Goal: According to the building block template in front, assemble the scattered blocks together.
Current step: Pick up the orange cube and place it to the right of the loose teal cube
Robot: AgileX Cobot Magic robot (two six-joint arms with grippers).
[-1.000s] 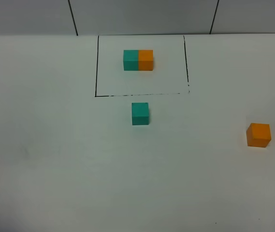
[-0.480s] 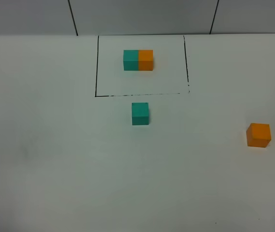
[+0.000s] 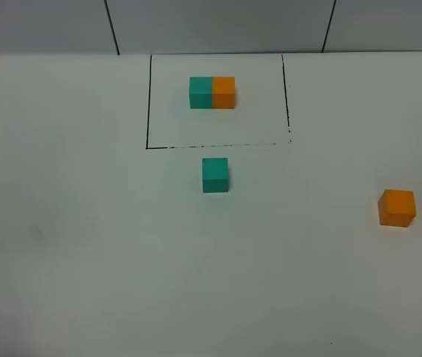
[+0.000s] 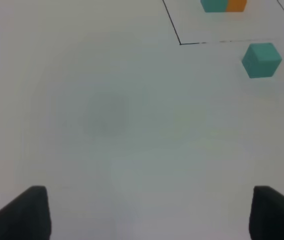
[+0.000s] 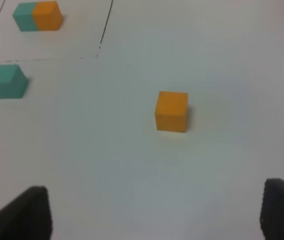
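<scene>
Nothing has moved across the last second: both loose cubes and the model pair sit exactly where they sat in the earlier high views, and neither arm has come into the high view. That suggests the task has not really begun, and the first reach is yet to be made.

Largest first, the white table point(image 3: 85, 260) fills nearly the whole high view. Upper centre, the thin black-lined rectangle point(image 3: 148, 104) encloses the building block template point(image 3: 212, 93), a teal cube on the left and an orange one on the right, joined flush. Just below the rectangle's lower line, near the centre of the frame, stands the loose teal cube point(image 3: 215, 175), square to the template. The loose orange cube point(image 3: 397, 207) sits well apart at the right edge, a little lower and slightly turned.

At each wrist, the left gripper point(image 4: 152, 215) has its jaws standing wide with only bare table between them, and the teal cube lies ahead and off to one side. The right gripper point(image 5: 157, 212) is likewise spread and empty, with the orange cube ahead of it.

My judgement is that the orange cube must travel to the teal cube's right face to match the model, and its slight turn will need correcting.
</scene>
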